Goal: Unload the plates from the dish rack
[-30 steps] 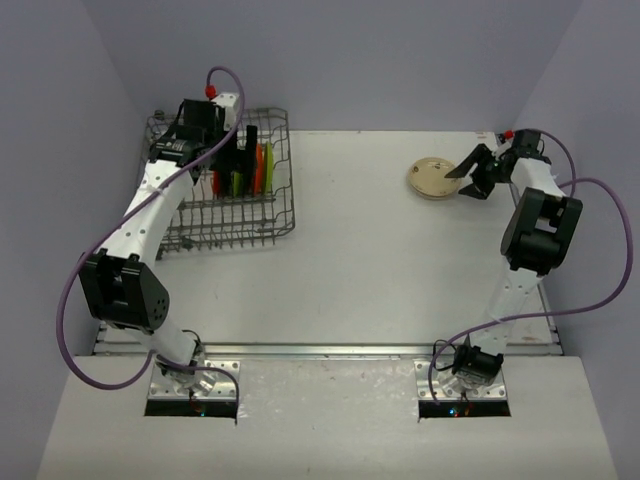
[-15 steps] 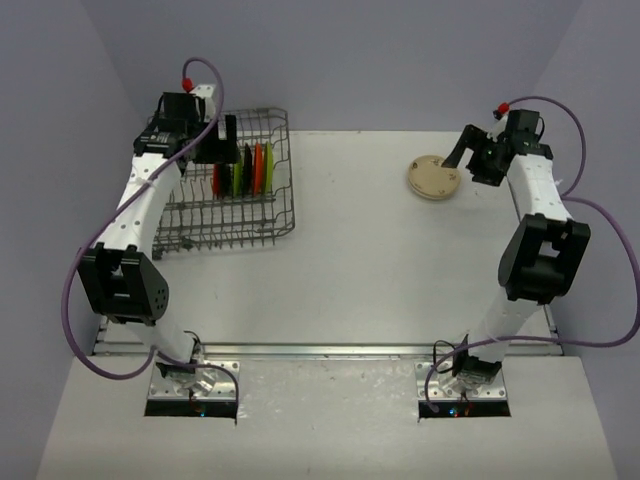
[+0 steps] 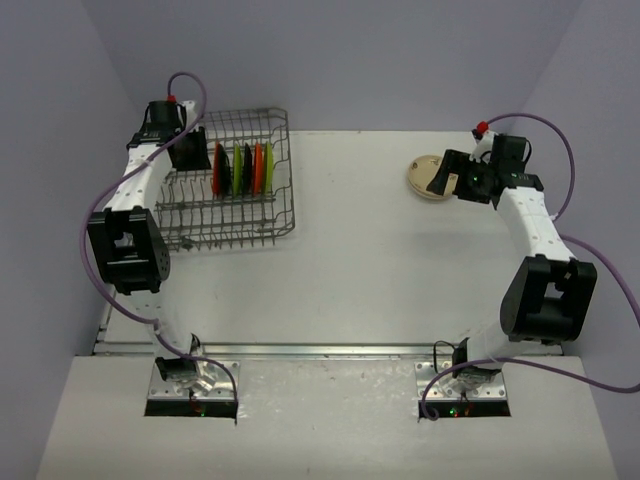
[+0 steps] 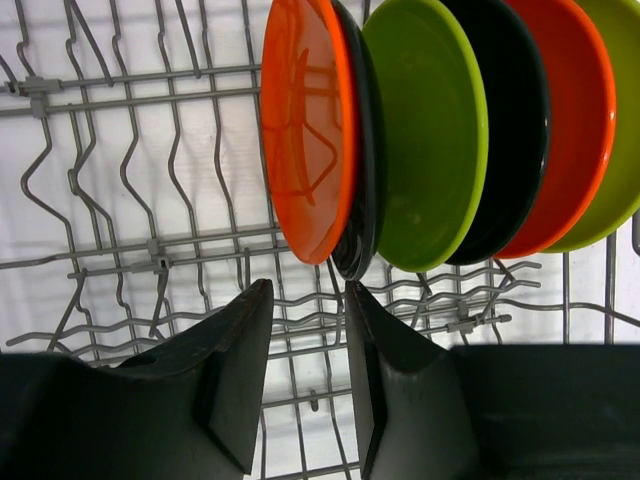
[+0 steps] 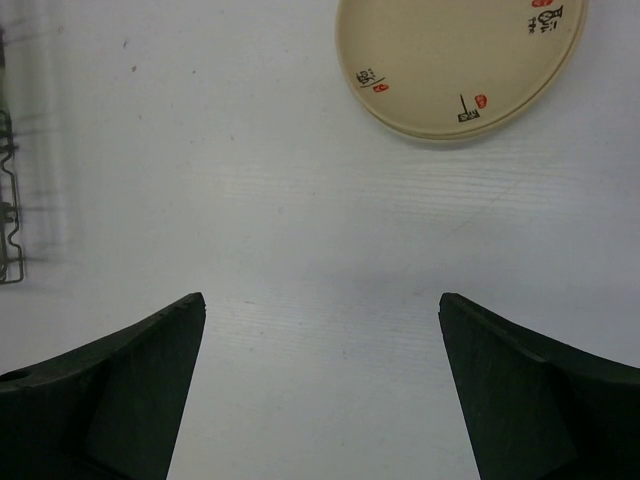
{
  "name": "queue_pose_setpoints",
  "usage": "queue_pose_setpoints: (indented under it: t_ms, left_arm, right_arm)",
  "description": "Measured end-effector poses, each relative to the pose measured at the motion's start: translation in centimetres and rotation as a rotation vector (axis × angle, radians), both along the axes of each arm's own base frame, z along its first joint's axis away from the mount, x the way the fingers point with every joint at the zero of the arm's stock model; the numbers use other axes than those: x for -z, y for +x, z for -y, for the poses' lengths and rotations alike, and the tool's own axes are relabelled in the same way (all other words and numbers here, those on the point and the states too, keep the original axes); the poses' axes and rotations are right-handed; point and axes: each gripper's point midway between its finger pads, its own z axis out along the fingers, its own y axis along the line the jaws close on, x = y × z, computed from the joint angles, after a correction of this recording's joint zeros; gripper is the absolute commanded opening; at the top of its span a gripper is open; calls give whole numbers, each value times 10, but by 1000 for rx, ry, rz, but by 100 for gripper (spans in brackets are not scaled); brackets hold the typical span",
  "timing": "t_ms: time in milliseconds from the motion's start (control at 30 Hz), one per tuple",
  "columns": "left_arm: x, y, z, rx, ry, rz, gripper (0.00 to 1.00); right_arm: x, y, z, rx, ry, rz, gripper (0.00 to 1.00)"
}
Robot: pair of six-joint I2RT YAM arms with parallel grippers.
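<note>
My left gripper (image 4: pixel 305 300) sits inside the rack (image 3: pixel 225 212) at its 9 o'clock end, fingers parted by a narrow slot with nothing in it. In the wrist view the first orange plate (image 4: pixel 300 130) stands at 12 o'clock from that slot, apart from the tips, with its lower rim roughly above the gap. A black plate (image 4: pixel 360 225) is pressed close behind it. After that come lime (image 4: pixel 430 140), black, orange and lime.

From above, the row of plates (image 3: pixel 240 168) runs from 9 to 3 o'clock. Each disc stands on edge with its rim line running 12 to 6, so the faces look along the row towards my fingers. The left arm is far nearer, so I judge the next grab belongs to it. The fingers need to straddle the orange rim without catching the black one.

The plates look like thin, glossy plastic: the orange face mirrors the wire tines, so I expect it to be slippery. The rack is grey wire with wavy tines.

My right gripper (image 5: pixel 320 305) is spread wide and empty over the white table (image 5: pixel 300 200). The cream plate (image 5: pixel 455 60) lies flat at 1 o'clock from its fingers, out of the rack, matt, with small printed marks.
</note>
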Motion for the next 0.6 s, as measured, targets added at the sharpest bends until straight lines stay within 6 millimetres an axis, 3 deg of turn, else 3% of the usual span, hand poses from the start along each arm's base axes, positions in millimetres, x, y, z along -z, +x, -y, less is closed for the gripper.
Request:
queue_pose_setpoints:
  t_ms: [233,600]
  left_arm:
    - [0,8,-2,16,16,24,32]
    - [34,14,-3,36,21,-35,32]
  right_arm:
    - [-1,0,-1,-7,8,5,99]
    - [-2,0,-3,-16,16,5,99]
